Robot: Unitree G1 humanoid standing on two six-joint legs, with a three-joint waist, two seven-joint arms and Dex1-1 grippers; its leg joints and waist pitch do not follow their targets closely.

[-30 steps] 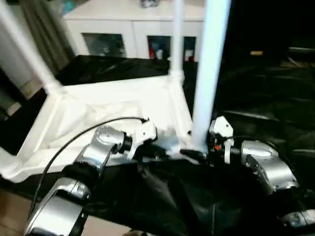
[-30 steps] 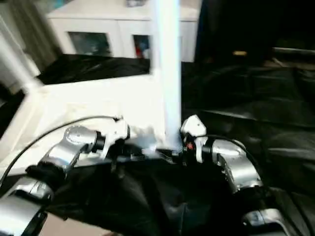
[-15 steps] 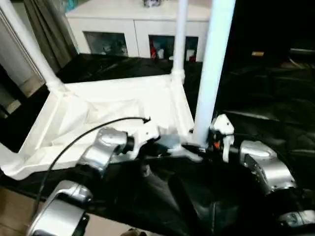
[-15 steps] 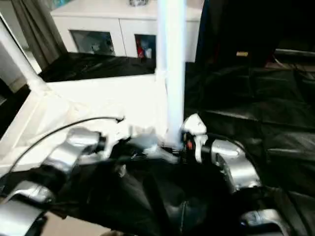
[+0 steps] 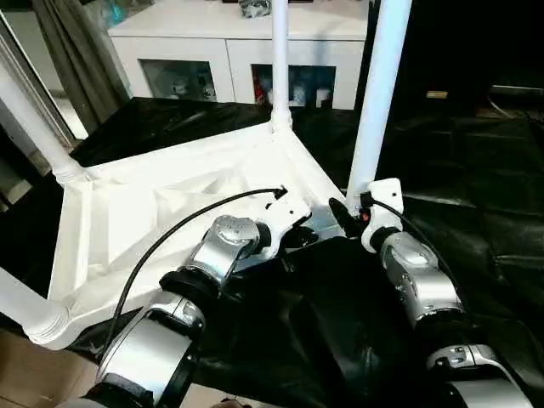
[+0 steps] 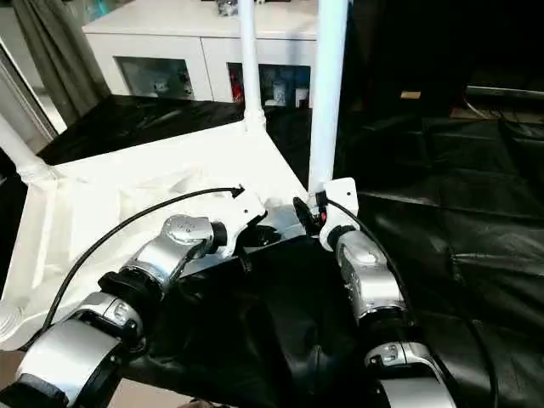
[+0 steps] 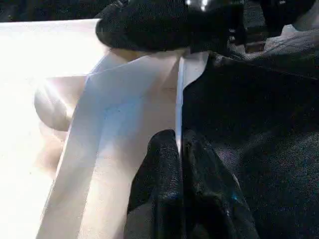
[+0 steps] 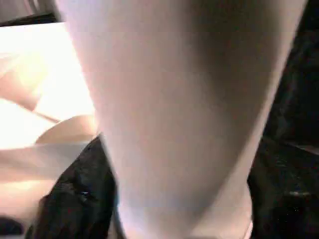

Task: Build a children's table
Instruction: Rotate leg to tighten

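Observation:
The white tabletop (image 5: 170, 204) lies upside down on a black sheet, ribbed underside up. Legs stand up from its corners: one at the near right (image 5: 378, 93), one at the far corner (image 5: 280, 59), one on the left (image 5: 34, 127). My left gripper (image 5: 293, 238) is shut on the thin near rim of the tabletop (image 7: 134, 114), its fingertips (image 7: 167, 149) pinching the edge close to the near right corner. My right gripper (image 5: 344, 212) sits at the foot of the near right leg (image 8: 184, 99), which rises right in front of it.
A white cabinet (image 5: 246, 42) with glass-fronted shelves stands behind the table. A grey curtain (image 5: 72, 51) hangs at the far left. The black sheet (image 5: 476, 195) lies crumpled to the right of the tabletop and in front of it.
The tabletop has shifted and turned. Both grippers stay at the near right corner: the left keeps its hold on the rim, the right stays at the leg's foot.

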